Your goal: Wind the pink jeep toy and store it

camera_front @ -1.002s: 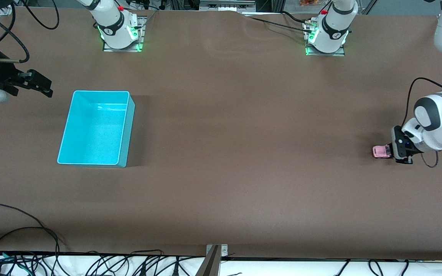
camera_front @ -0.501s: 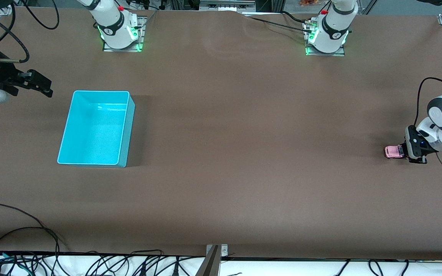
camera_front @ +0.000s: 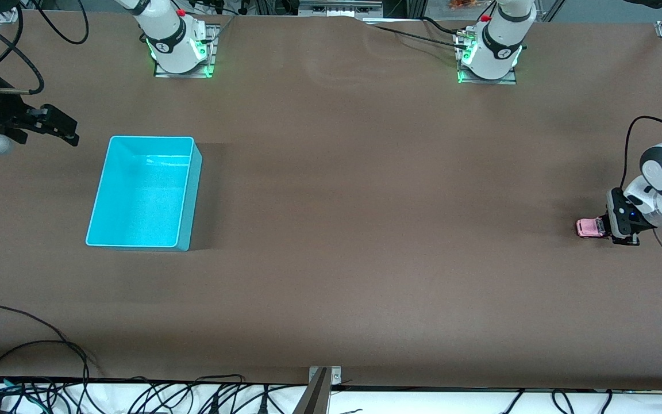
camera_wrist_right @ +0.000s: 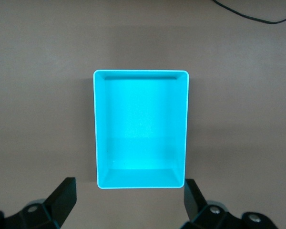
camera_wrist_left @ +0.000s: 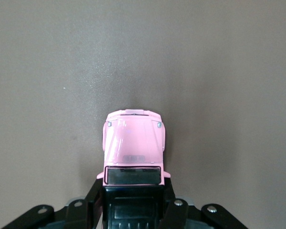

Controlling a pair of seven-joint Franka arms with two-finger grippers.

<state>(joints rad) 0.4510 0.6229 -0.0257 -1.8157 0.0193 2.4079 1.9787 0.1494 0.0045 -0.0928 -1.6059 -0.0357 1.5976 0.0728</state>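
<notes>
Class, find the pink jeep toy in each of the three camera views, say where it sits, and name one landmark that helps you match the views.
Front view: the pink jeep toy sits at the left arm's end of the table, gripped by the left gripper.
Left wrist view: the jeep fills the middle, its rear between the fingers.
Right wrist view: not in it.
Shared landmark: the cyan bin appears in the front and right wrist views.

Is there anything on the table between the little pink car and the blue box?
No. In the front view, only bare brown table stretches between the pink jeep toy and the cyan bin.
</notes>
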